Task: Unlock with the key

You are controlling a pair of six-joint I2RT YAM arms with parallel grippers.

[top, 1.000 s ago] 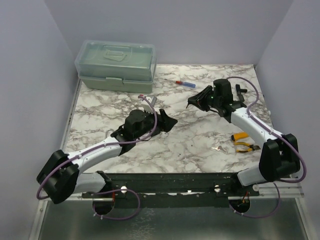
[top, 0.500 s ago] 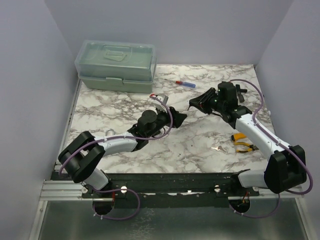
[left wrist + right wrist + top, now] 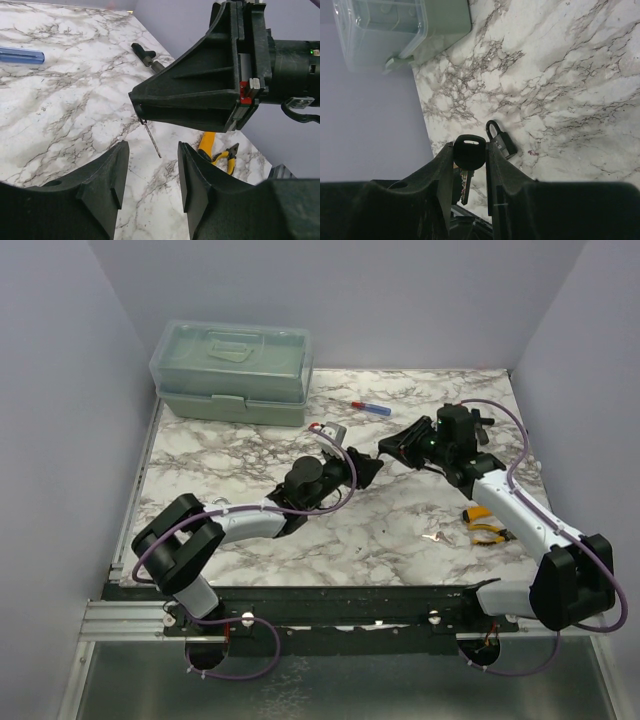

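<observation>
Right fingers (image 3: pixel 393 447) (image 3: pixel 445 170) pinch the black head of the key (image 3: pixel 469 154), blade pointing toward 6 o'clock in the right wrist view. In the left wrist view the thin blade (image 3: pixel 151 138) sticks out below the right fingers' (image 3: pixel 150 100) tip, above the tabletop (image 3: pixel 390 525), not touching it.

Left fingers (image 3: pixel 367 468) (image 3: pixel 117 165) are half open and hold nothing. Their tips sit just under the blade, one on each side. In the top view the right fingers are at 1 o'clock from the left fingers, tips nearly meeting at mid-tabletop.

Lock (image 3: pixel 502 143) lies flat on the marble, shackle closed and pointing to 11 o'clock in the right wrist view, just past the key head and apart from it. Any marking on lock or key is too small to read.

Green toolbox (image 3: pixel 232 370) (image 3: pixel 395 25) sits at the tabletop's 11 o'clock corner, lid shut. Screwdriver (image 3: pixel 366 407) (image 3: pixel 20 55), blue and red handle, lies at 12 o'clock. Yellow pliers (image 3: pixel 485 525) (image 3: pixel 215 150) lie at 4 o'clock beside the right arm, with a small silver piece (image 3: pixel 432 537) just at their 9 o'clock.
</observation>
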